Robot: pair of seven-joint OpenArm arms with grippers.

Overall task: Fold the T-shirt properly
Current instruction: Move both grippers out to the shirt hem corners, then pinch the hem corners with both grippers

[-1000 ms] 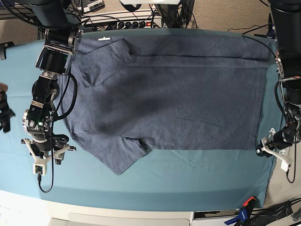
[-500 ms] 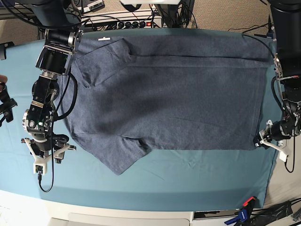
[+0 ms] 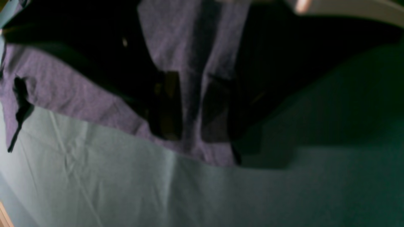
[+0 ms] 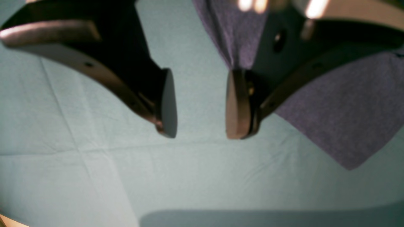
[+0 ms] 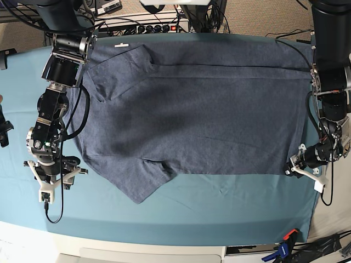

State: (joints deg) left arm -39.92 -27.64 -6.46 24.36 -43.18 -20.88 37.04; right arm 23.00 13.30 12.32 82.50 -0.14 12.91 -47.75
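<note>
The T-shirt (image 5: 192, 109) lies spread flat on the teal table cloth (image 5: 219, 208). My right gripper (image 4: 200, 104) hovers over bare cloth beside a sleeve, fingers apart, grasping nothing. My left gripper (image 5: 299, 164) sits at the shirt's bottom corner; I cannot tell whether it grips the fabric.

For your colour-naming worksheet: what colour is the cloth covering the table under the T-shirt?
Teal. The table cloth shows best in the base view, beneath the blue-grey T-shirt.
</note>
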